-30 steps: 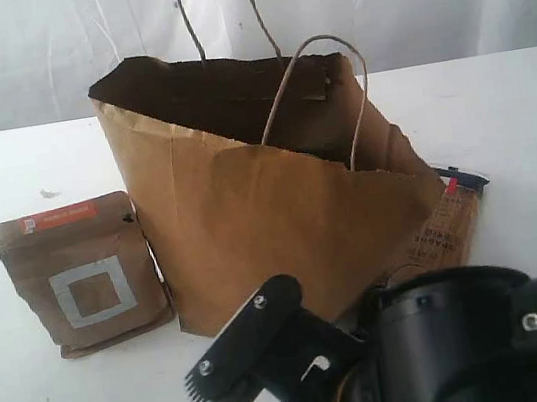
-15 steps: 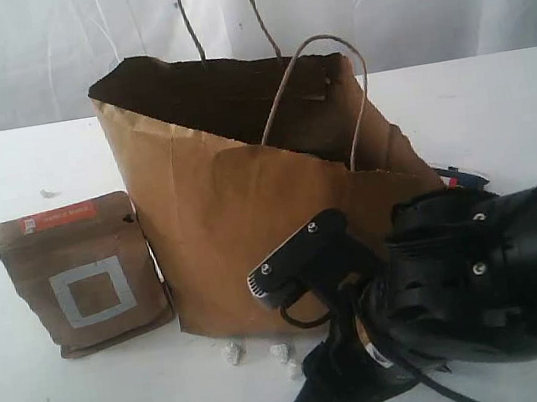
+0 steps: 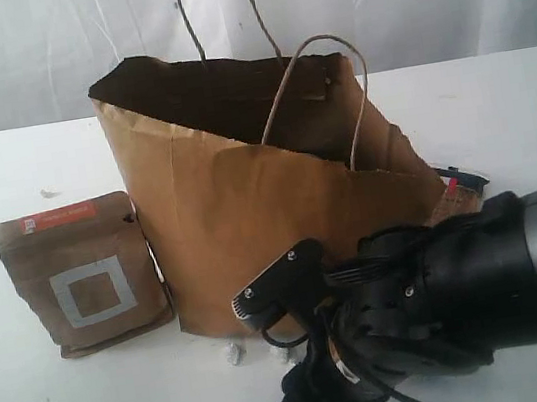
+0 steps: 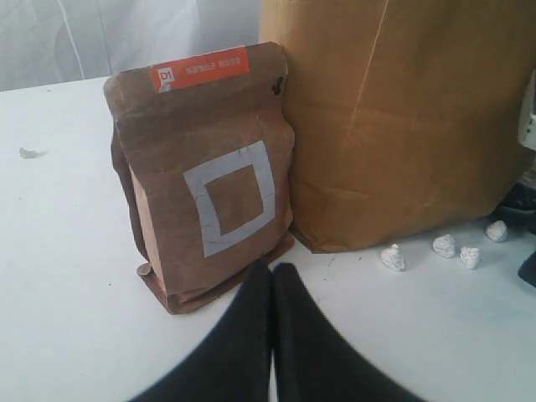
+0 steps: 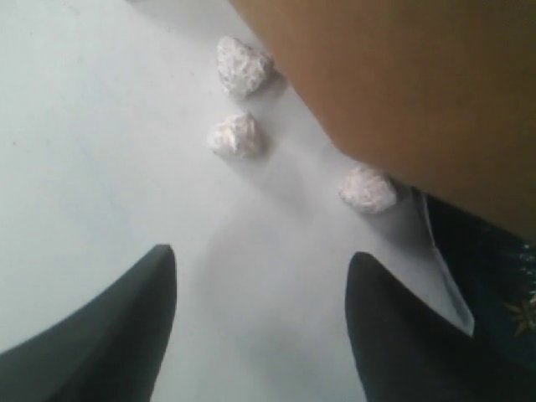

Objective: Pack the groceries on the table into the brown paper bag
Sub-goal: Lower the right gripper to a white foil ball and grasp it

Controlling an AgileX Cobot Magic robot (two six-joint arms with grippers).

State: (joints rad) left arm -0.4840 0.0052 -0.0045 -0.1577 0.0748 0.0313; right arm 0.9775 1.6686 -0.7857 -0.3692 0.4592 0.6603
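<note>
Right claw [image 5: 261, 260] spread, empty, low over the table [image 3: 45, 396] by white crumbs [image 5: 237, 136] at the paper bag's [image 3: 249, 204] foot. Its arm hides most of a pack [image 3: 462, 194] beside the bag. Left claw [image 4: 270, 270] pressed together before the upright brown pouch [image 4: 205, 167].

Tall creased brown paper bag [image 3: 253, 234] stands open on the white table [image 3: 0, 160], two twisted loop handles up, top rim slanting. Small brown pouch [image 3: 82, 274], white square outline and orange label strip, stands upright right against the bag's left side. A printed pack [image 3: 463, 200] pokes out behind the bag's right side, mostly hidden.
</note>
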